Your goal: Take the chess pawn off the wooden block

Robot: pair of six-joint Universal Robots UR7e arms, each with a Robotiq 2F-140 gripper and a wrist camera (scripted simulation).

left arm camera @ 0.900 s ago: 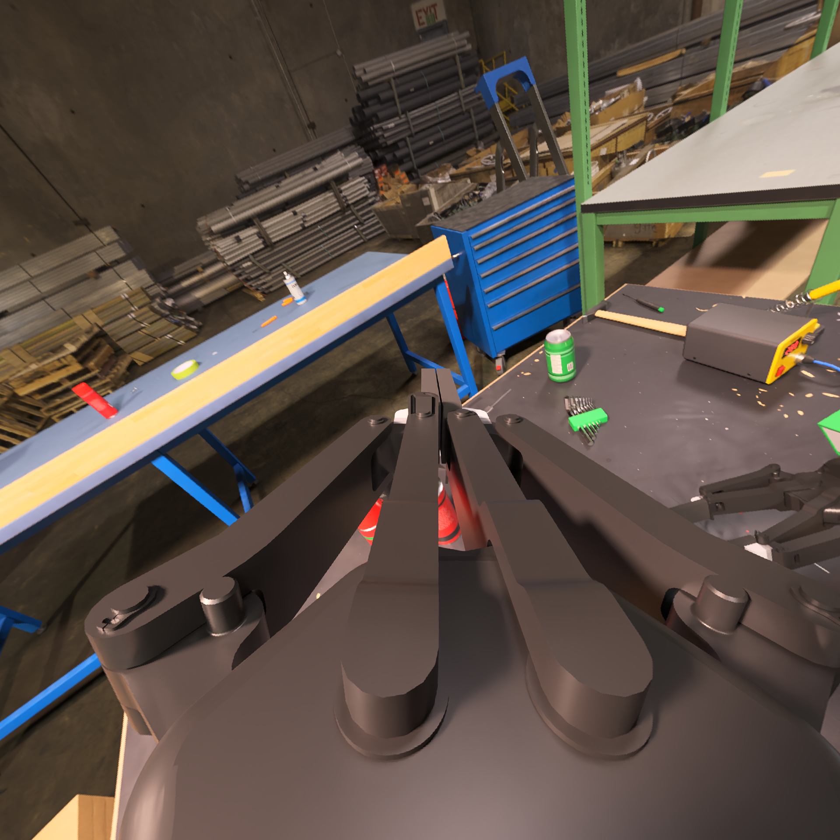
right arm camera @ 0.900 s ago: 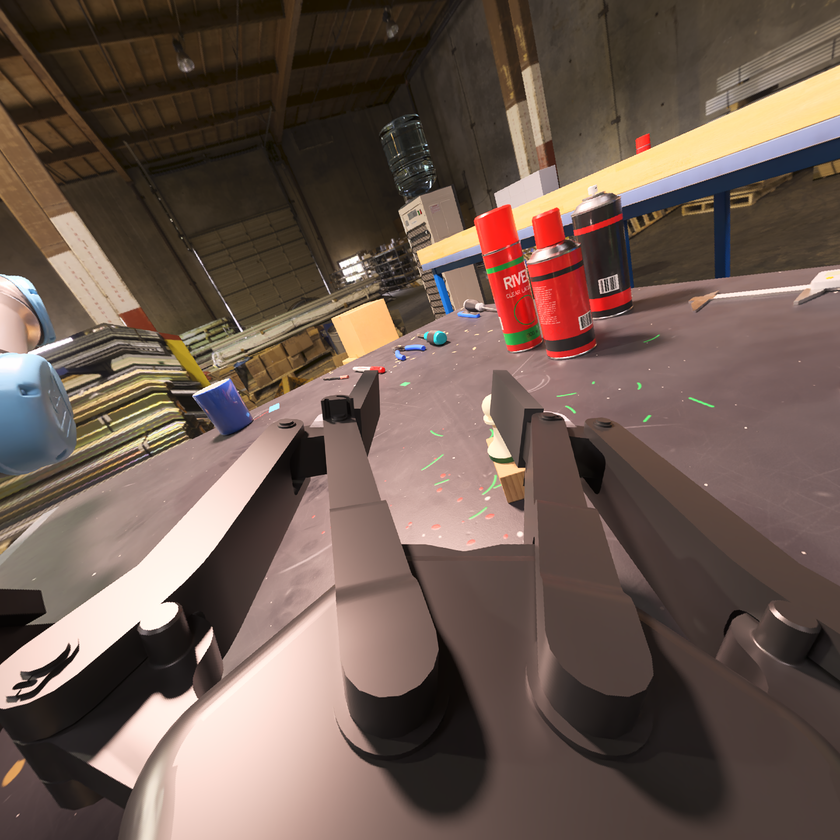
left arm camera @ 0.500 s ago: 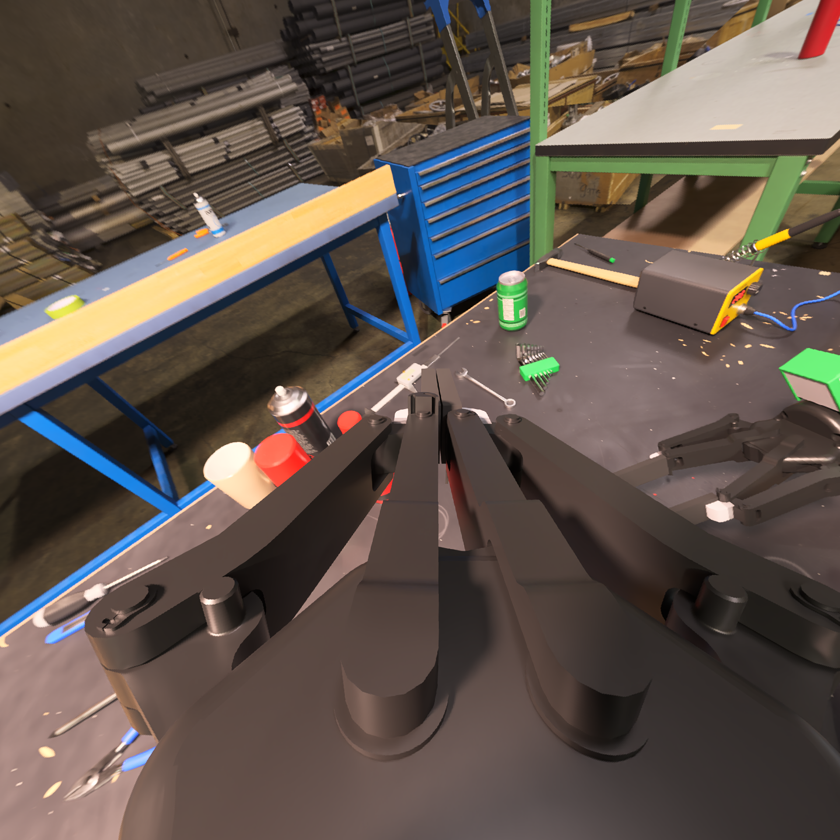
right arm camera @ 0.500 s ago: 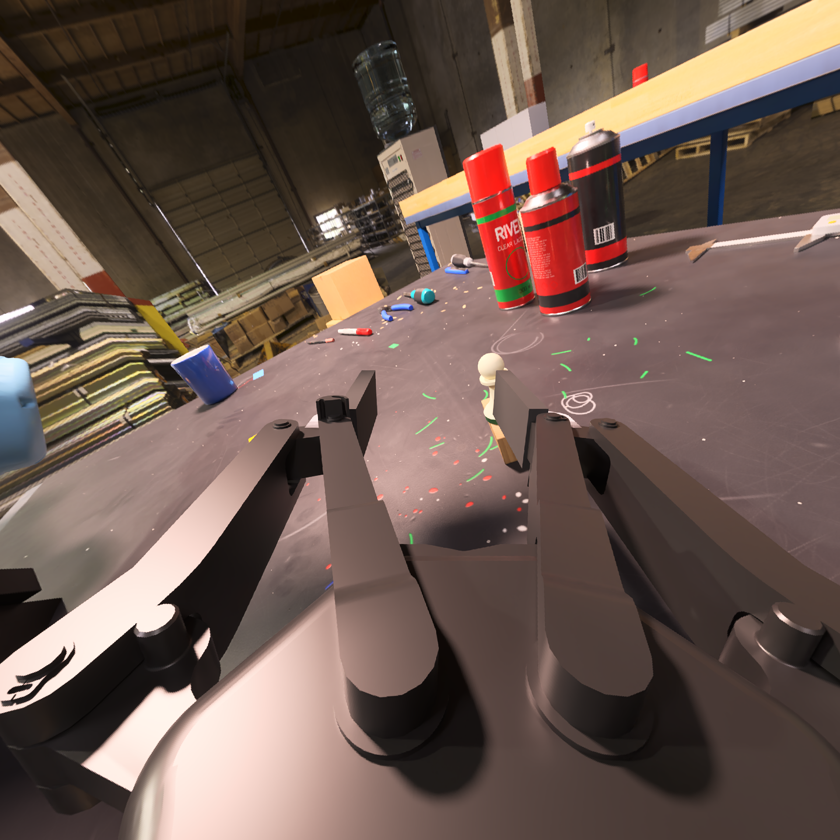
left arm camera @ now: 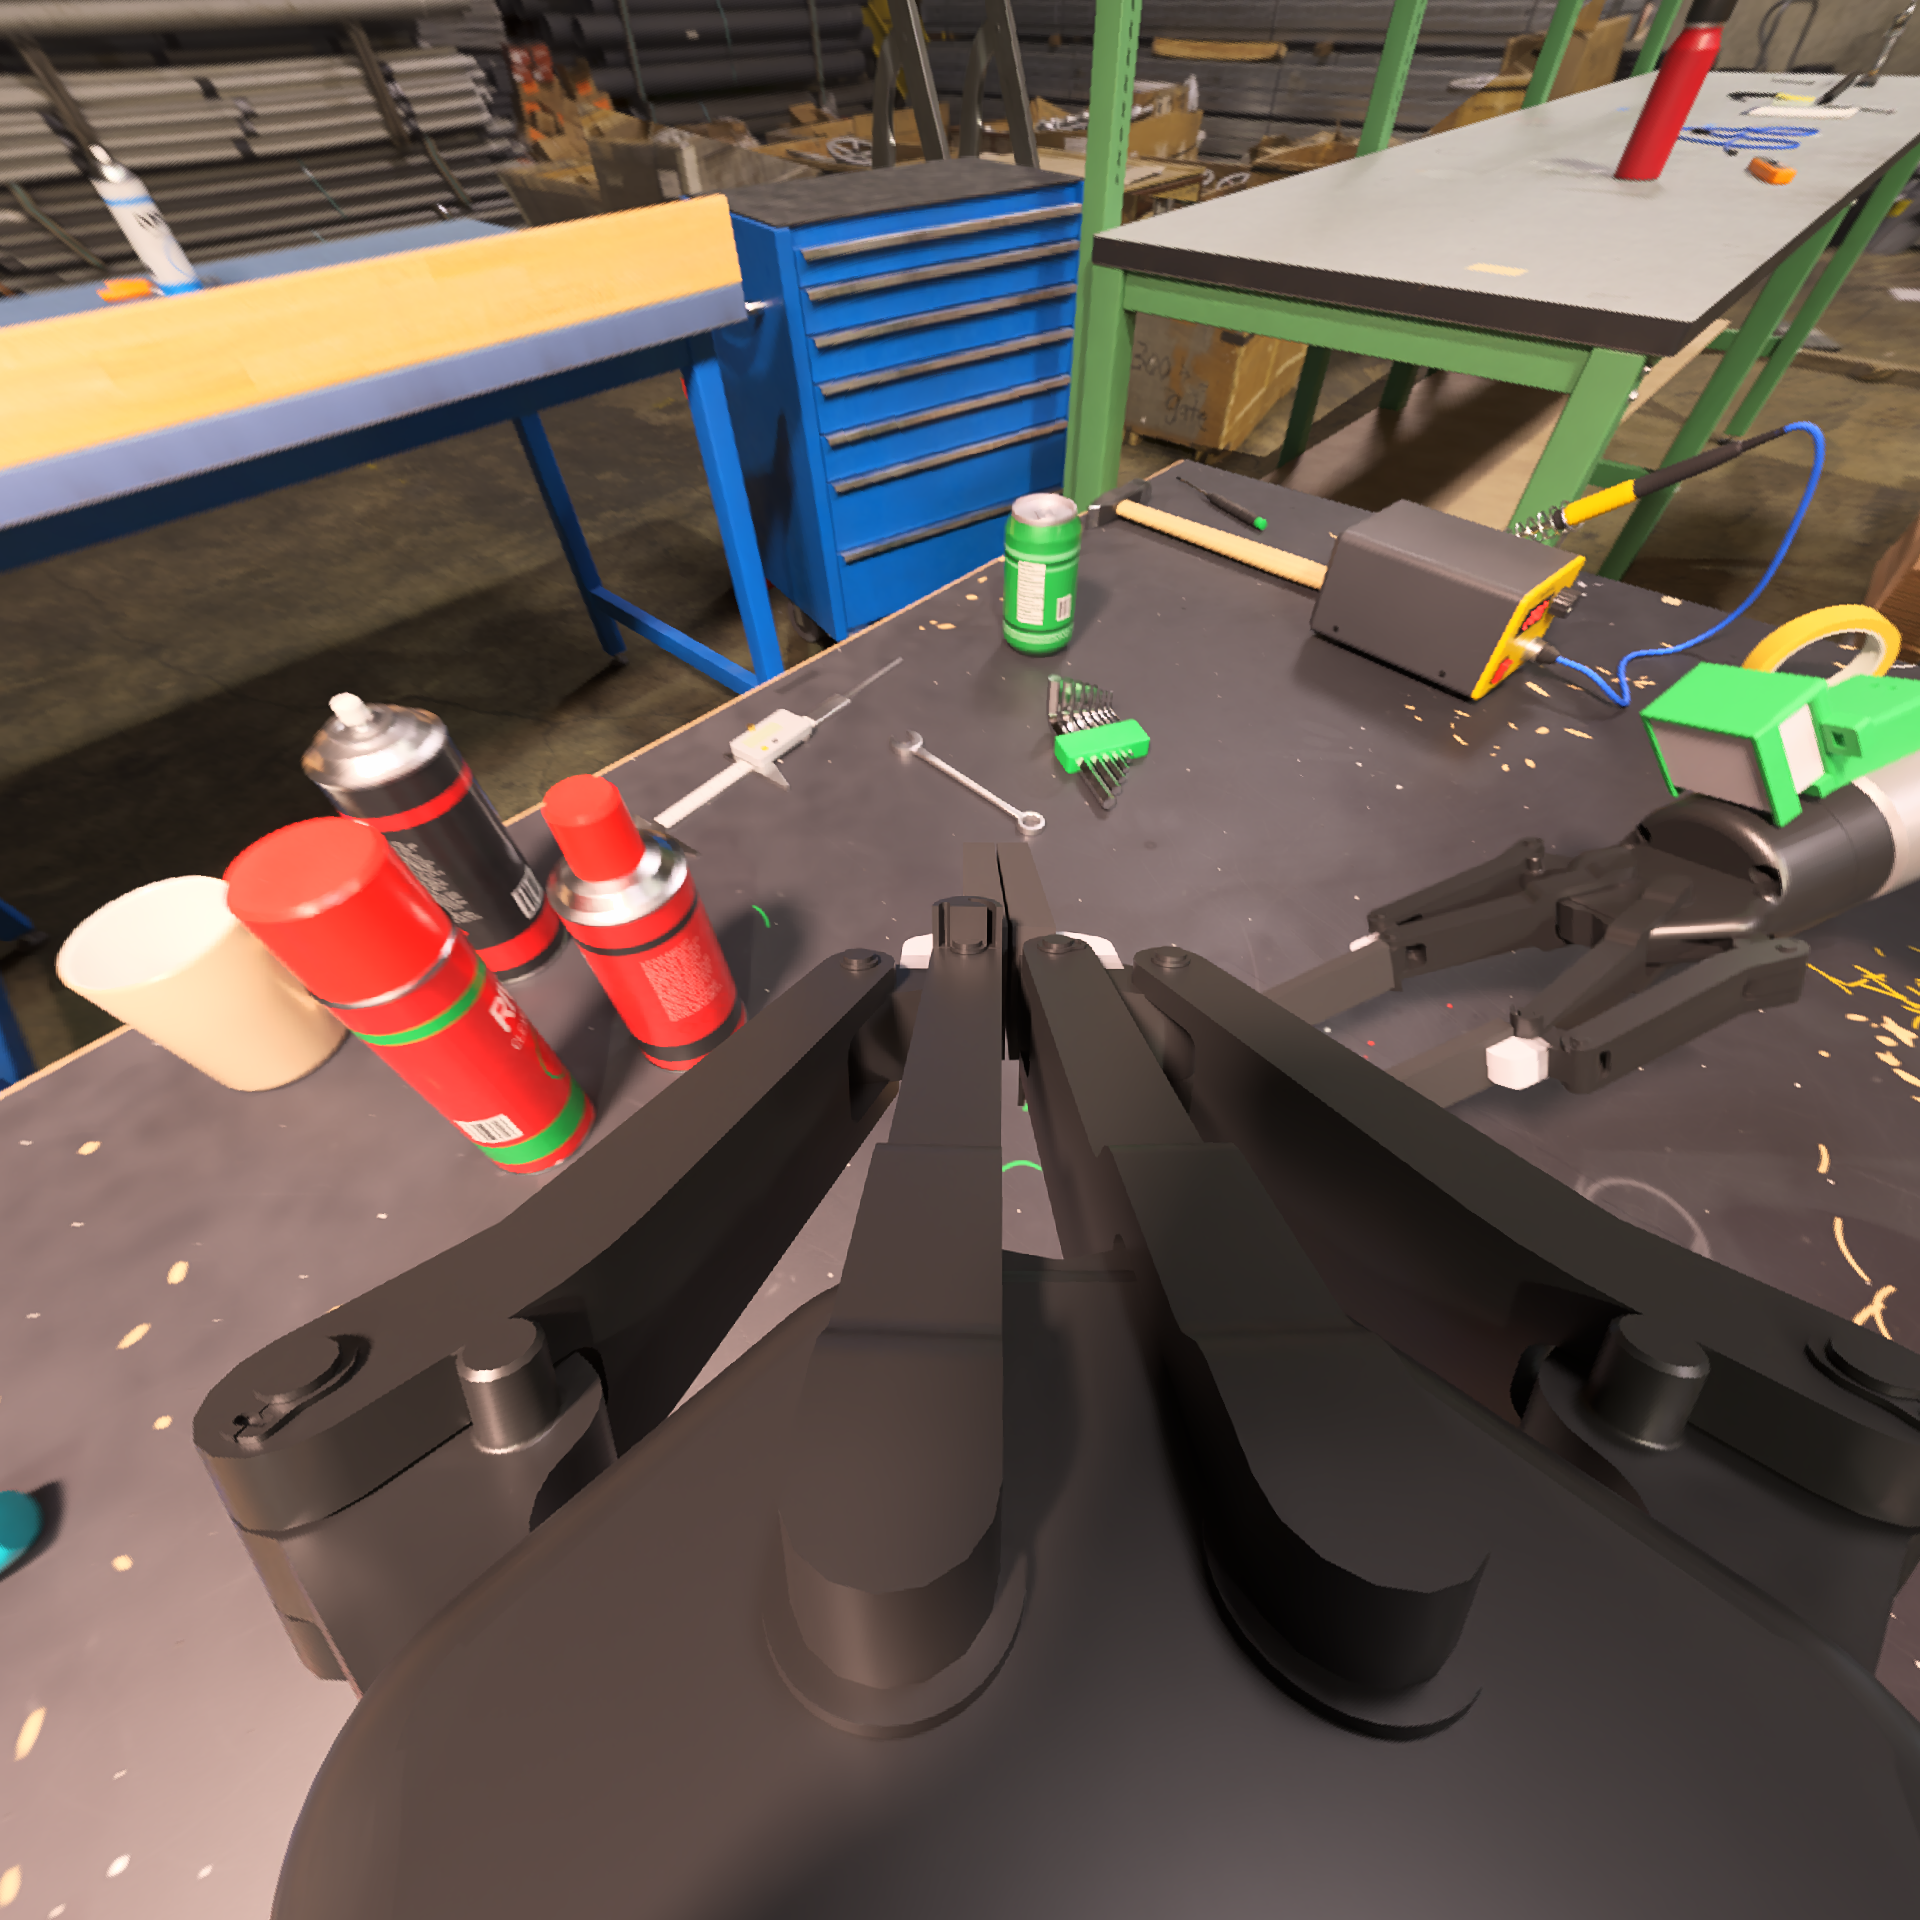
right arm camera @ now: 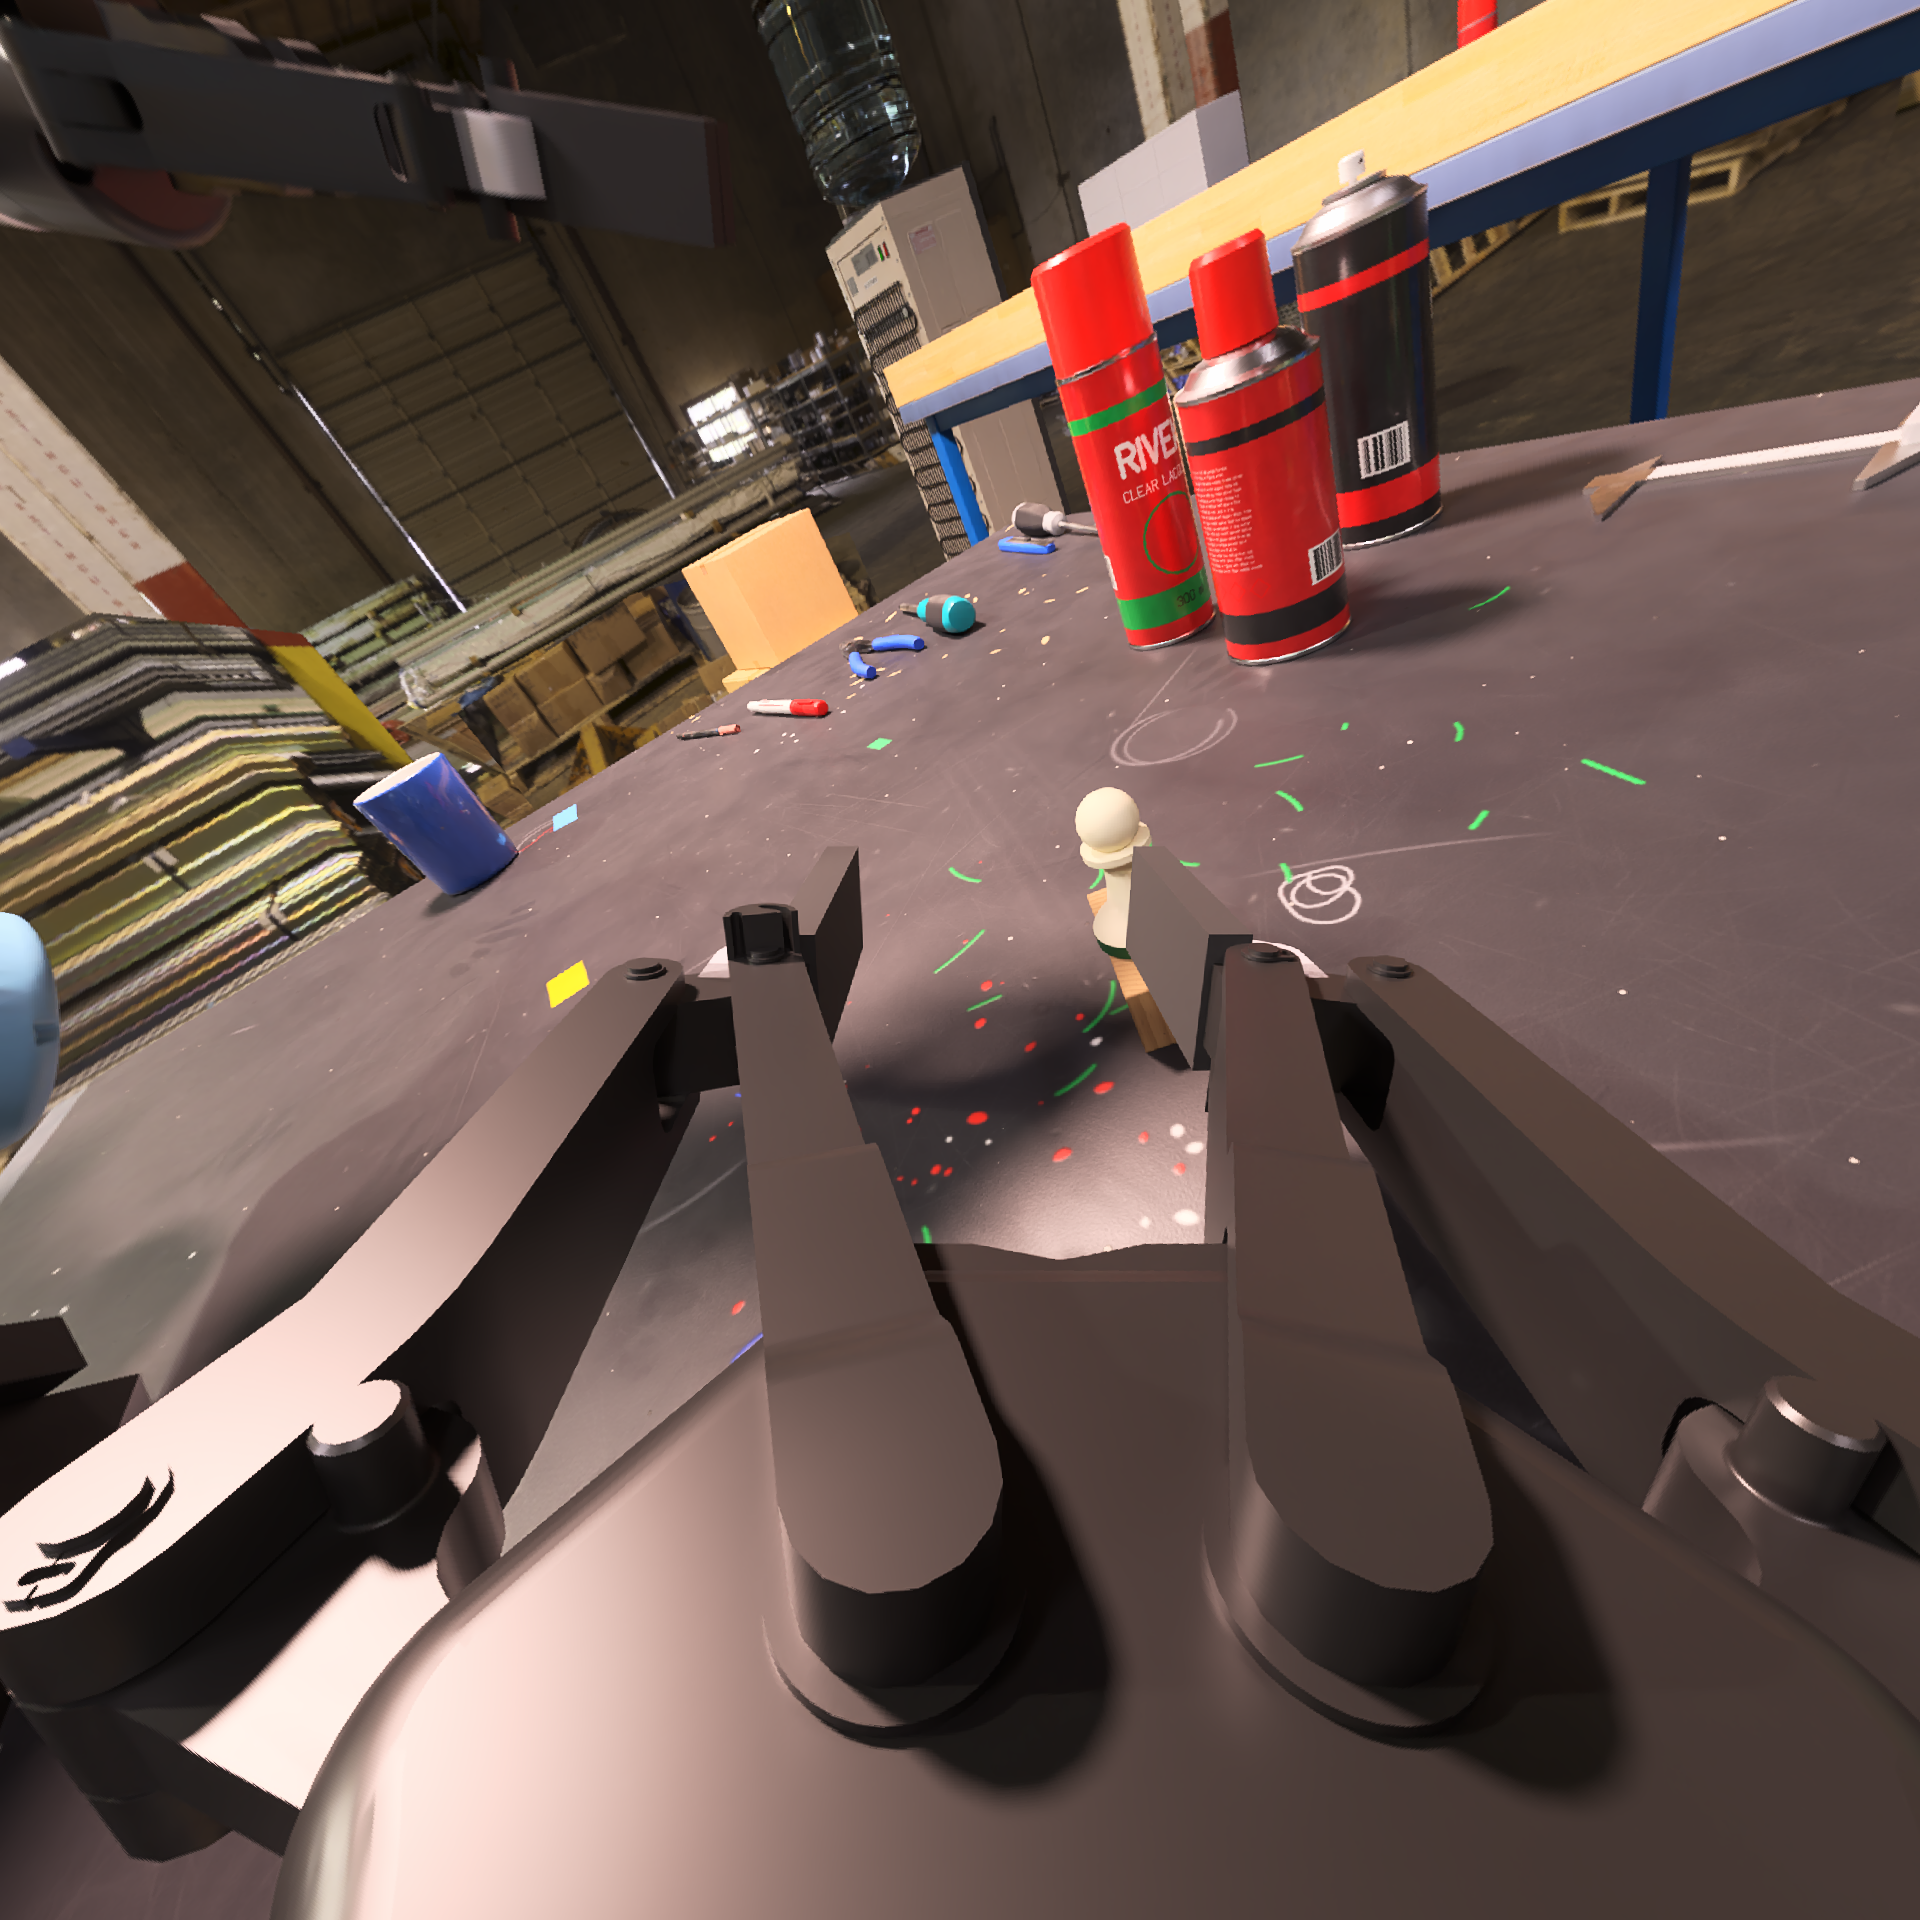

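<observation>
A cream chess pawn (right arm camera: 1108,852) stands upright on a small wooden block (right arm camera: 1148,1013) on the dark table. My right gripper (right arm camera: 997,914) is open and low over the table. The pawn is beyond its fingertips, partly behind the right finger (right arm camera: 1169,935), which hides part of the pawn and block. My left gripper (left arm camera: 997,873) is shut and empty, held above the table. The pawn is hidden in the left wrist view, where the right gripper (left arm camera: 1444,1003) shows open at the right. The left gripper (right arm camera: 499,156) shows overhead in the right wrist view.
Three spray cans (right arm camera: 1247,468) stand beyond the pawn. A blue cup (right arm camera: 436,831), pliers and a marker lie to the left. A green can (left arm camera: 1039,571), hex keys (left arm camera: 1096,743), a wrench (left arm camera: 966,779), a grey box (left arm camera: 1444,597) and a cream cup (left arm camera: 197,977) are also on the table.
Both wrist views have tilted down toward the table. The right gripper has stayed open and more of the pawn shows above its right finger. The left gripper now shows overhead in the right view.
</observation>
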